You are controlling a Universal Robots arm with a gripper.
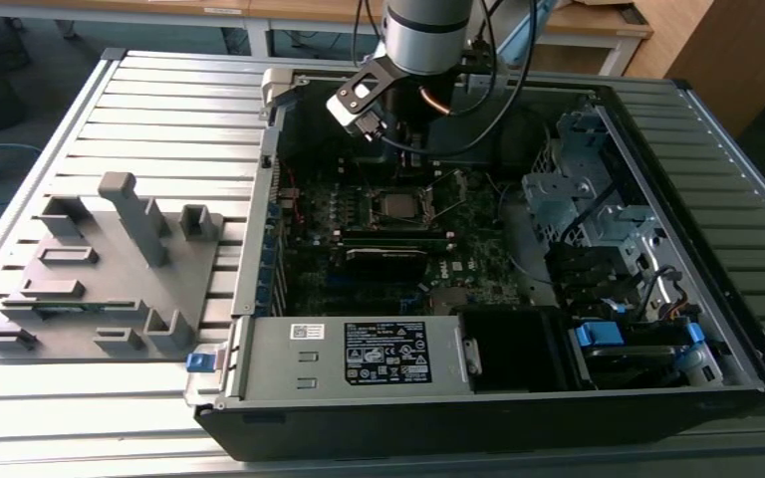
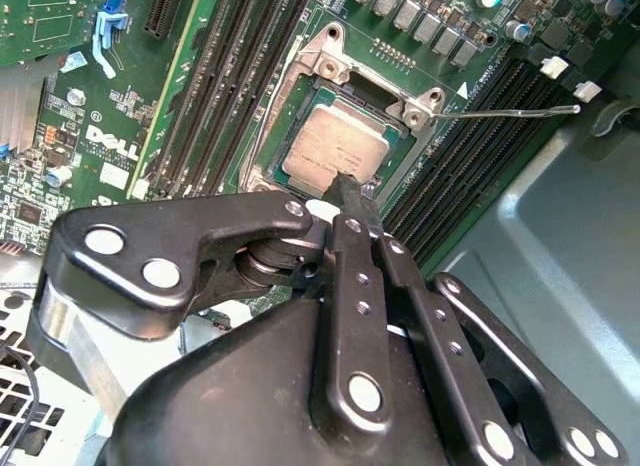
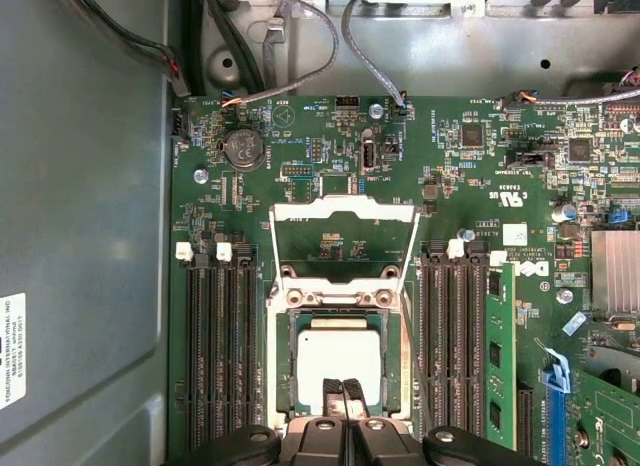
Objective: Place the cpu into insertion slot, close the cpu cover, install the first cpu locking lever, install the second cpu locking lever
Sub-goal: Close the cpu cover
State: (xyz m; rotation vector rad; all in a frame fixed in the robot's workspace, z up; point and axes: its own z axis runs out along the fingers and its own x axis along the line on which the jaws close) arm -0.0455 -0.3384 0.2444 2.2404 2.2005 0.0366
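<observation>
The cpu (image 3: 340, 356) lies flat in the insertion slot (image 3: 292, 361), so the placing step looks all but done, while the cpu cover (image 3: 345, 212) stands thrown back beyond the socket, not yet closed. The gripper (image 3: 343, 390) hangs over the chip's edge with its two fingertips pressed together and nothing between them; whether they touch the metal I cannot tell. In my judgement, closing the cover calls for the tips to clear the chip and catch the raised frame without nudging the chip out of its seat. The first wrist view looks straight down and shows the green motherboard (image 3: 300, 146) through the cover's cut-out; the second wrist view, slanted, shows a locking lever (image 2: 510, 112) standing free over the memory slots (image 2: 470, 151); the exterior view shows the arm (image 1: 425, 35) reaching into the open computer case (image 1: 701, 229)
</observation>
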